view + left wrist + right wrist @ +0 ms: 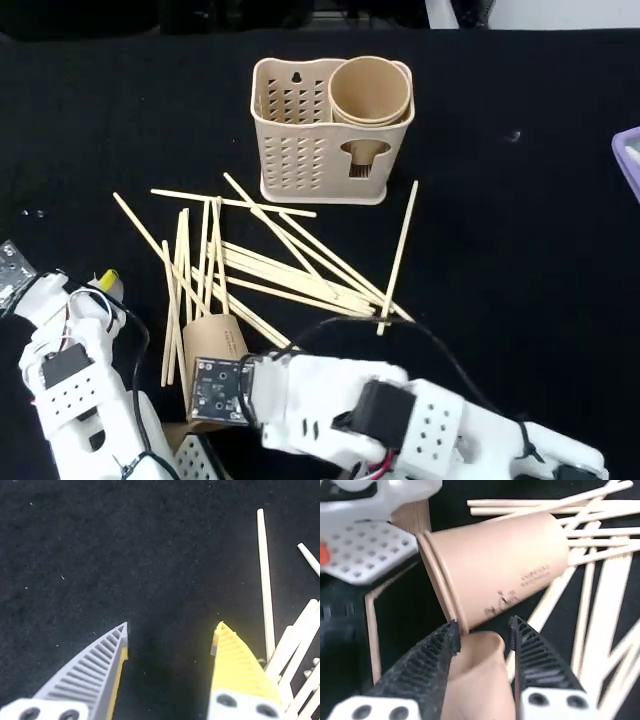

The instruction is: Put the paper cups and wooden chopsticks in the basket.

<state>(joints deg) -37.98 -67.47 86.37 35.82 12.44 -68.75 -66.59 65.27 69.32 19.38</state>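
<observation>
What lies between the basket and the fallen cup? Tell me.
Scattered wooden chopsticks on the black cloth, in the high view, between the basket and the fallen cup.

Even, diffuse overhead light over the matte black table [520, 250], pale chopsticks [290, 265] brightly lit against it.
</observation>
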